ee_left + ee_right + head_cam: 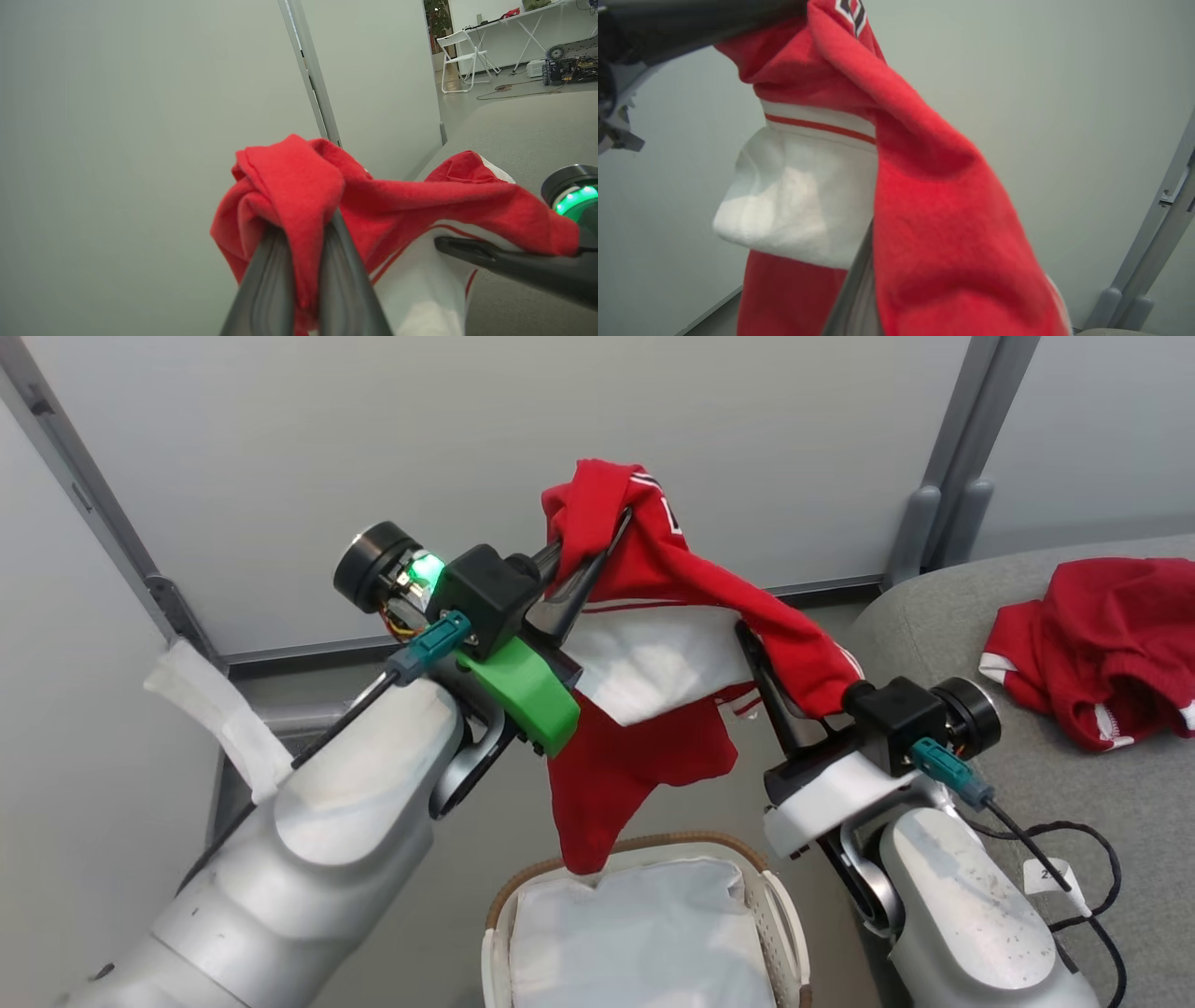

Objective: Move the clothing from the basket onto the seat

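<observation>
Head view: an oval white perforated basket (782, 919), bottom centre, holds a white liner (644, 933). Above, the left gripper (616, 527) and right gripper (747, 639) clench a red garment (635, 775); a second red garment (1111, 644) lies on the grey seat (1102, 821).

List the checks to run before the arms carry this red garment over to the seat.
1. Grip of left gripper on held garment: shut on it, ok.
2. Grip of right gripper: shut, fabric draped over its fingers, pinch hidden, cannot tell.
3. Hanging end free of basket: it overlaps the liner in the head view, cannot tell.
4. Liner lying flat in the basket, not lifted: ok.
5. Bare seat beside other garment: ok.
</observation>
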Available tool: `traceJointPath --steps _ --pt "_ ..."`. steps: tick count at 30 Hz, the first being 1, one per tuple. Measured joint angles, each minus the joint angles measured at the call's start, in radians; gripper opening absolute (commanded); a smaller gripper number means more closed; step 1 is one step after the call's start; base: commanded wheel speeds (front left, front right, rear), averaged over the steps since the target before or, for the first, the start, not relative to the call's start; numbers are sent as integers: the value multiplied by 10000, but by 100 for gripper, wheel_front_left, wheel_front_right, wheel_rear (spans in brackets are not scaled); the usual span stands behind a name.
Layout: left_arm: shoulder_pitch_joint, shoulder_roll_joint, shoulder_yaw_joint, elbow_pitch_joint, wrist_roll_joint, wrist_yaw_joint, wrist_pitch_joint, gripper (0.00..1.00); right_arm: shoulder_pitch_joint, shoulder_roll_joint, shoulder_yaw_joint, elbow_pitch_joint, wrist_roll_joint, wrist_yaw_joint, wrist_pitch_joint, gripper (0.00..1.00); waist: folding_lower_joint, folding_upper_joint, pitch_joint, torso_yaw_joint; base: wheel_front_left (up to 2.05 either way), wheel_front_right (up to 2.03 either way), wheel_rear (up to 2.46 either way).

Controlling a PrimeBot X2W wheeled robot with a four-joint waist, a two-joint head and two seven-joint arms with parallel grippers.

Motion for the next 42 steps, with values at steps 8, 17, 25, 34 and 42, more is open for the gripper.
traceJointPath --steps 8,17,25,34,42 --pt "1522 -270 882 77 -257 224 -2 100 2 -2 -1097 -224 -631 0 0 0 0 0 105 -154 0 0 0" --pt "2931 -474 1567 284 -82 234 -2 100 210 -2 -1977 -470 -1074 0 0 0 0 0 181 -298 0 0 0" --pt "3818 -652 1933 416 293 153 -2 100 440 0 -2569 -566 -1308 0 0 0 0 0 223 -434 0 0 0" --pt "4553 -863 2332 458 690 84 -2 100 476 0 -3168 -727 -1668 0 0 0 0 0 300 -787 0 0 0" --pt "4884 -1106 2614 483 890 61 -4 100 337 -44 -3758 -953 -2065 0 0 0 0 0 455 -1513 0 0 0"
